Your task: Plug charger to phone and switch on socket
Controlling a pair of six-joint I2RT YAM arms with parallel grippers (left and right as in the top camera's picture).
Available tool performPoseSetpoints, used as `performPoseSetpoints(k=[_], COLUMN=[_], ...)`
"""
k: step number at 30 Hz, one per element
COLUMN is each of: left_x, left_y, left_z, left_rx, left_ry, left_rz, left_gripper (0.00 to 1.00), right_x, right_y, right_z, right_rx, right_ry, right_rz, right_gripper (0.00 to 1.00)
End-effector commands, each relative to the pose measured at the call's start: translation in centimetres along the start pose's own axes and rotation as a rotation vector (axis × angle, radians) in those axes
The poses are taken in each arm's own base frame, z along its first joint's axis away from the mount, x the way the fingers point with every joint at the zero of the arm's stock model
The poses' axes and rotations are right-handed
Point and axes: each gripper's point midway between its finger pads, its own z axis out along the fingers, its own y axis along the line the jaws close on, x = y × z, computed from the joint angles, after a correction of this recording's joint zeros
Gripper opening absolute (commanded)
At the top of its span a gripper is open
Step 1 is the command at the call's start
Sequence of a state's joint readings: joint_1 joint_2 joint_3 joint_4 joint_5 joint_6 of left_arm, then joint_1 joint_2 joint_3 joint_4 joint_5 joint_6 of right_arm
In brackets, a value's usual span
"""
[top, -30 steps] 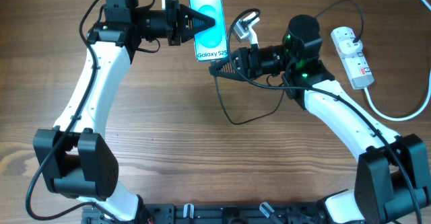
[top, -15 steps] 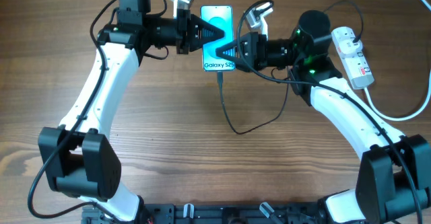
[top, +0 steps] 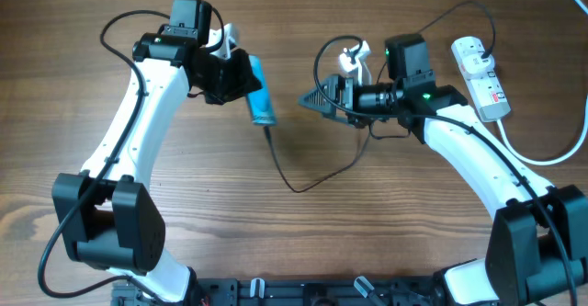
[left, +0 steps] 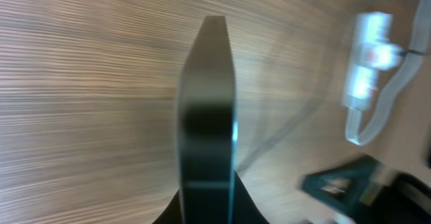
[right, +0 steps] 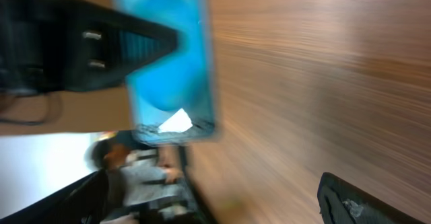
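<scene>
Wood counter [top: 303, 251] in full view. Left claw [top: 246, 78] clamped on the phone [top: 261, 95], which has swung left & tipped up on edge vs flat, screen-up half a sec ago. Right claw [top: 310, 100] has let go & backed off right, jaws apart, empty. Socket [top: 480, 76] unmoved, far right. Charger [top: 292, 188] tip at phone's lower end, cable looping back toward right arm
</scene>
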State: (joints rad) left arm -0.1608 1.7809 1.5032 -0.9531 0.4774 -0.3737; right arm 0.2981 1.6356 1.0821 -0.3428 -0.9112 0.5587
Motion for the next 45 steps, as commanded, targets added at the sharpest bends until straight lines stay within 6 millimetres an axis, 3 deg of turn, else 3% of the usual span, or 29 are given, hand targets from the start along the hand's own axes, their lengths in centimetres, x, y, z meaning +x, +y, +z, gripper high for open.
performPoseSetpoints(k=[1,6,11,16,24,35,38,45], left_x=[-0.7,0.6,1.2,1.4,2.4,3.0,3.0,3.0], left_y=[3.8,4.6,6.2,6.1,5.5,6.3,6.3,6.3], left_z=[0.6,4.5,7.7,9.4,10.5,11.2,11.2,11.2], left_rx=[-0.202,-0.248,-0.364,-0.382,-0.397,-0.445,-0.446,-0.446], left_ry=[-0.033,0.062,0.098,0.104,0.127,0.145,0.146,0.146], left_rz=[0.011,0.019,0.058,0.088,0.121,0.123,0.123,0.123], left_gripper=[0.04,0.04,0.04,0.04,0.04,0.04,0.19,0.25], right_x=[-0.9,-0.3,0.0,0.2,0.4,1.2,1.4,1.4], right_y=[-4.6,-9.4,-11.3,-12.2,-12.3,-12.6,-12.6,-12.6], right_z=[-0.9,-2.9,-4.2,-5.0,-5.1,-5.2,-5.3,-5.3], right_rx=[0.278,0.554,0.683,0.749,0.752,0.765,0.767,0.767], right_ry=[-0.073,-0.092,-0.093,-0.097,-0.090,-0.049,-0.044,-0.044], right_rz=[-0.104,-0.046,-0.046,-0.037,-0.032,-0.042,-0.038,-0.038], right_gripper=[1.00,1.00,1.00,1.00,1.00,1.00,1.00,1.00])
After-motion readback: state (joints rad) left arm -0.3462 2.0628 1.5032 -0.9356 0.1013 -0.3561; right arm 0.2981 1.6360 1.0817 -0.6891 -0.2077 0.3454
